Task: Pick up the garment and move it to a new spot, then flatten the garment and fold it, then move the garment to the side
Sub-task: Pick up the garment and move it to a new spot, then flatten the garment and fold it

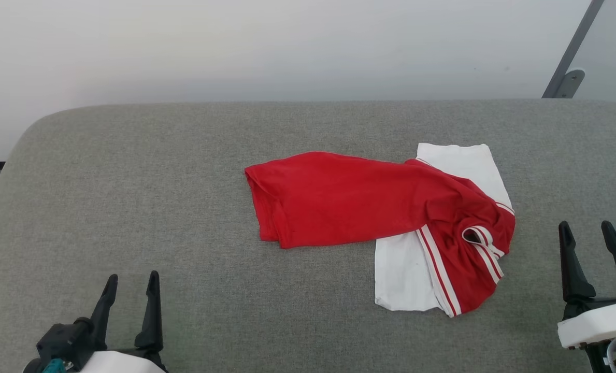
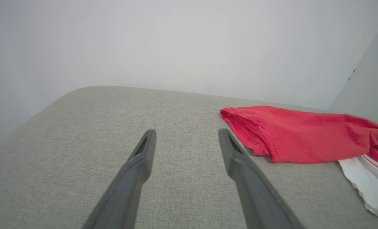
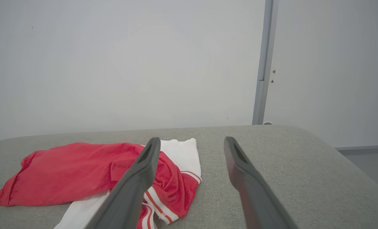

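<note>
As seen from the head, garment [image 1: 339, 199] on the middle-to-right part of a grey woven padded surface [image 1: 131, 181], crumpled rather than flat: red body bunched toward the left, white panels spread beneath and beyond its right end, striped trim folded over at lower right. Lies free, touched by neither gripper.

Left gripper [image 1: 133, 275] at lower left, fingers spread wide, holding nothing, well apart from the red end. Left wrist view: left gripper [image 2: 186, 131] over bare grey cloth, garment [image 2: 303, 136] off to its right.

Right gripper [image 1: 585, 225] at lower right, likewise spread wide and empty, near the striped corner but apart from it. Right wrist view: right gripper [image 3: 192, 140] with one finger overlapping the garment [image 3: 65, 178] in the picture, the other over bare cloth.

Between each gripper and the garment, grey weave.

Surface rounded at its far corners, set against a plain pale wall [image 1: 287, 46]. Slanted grey metal post [image 1: 572, 52] at upper right, small bracket [image 1: 572, 80] at its foot. Grey floor [image 3: 373, 165] past the surface's right edge.
</note>
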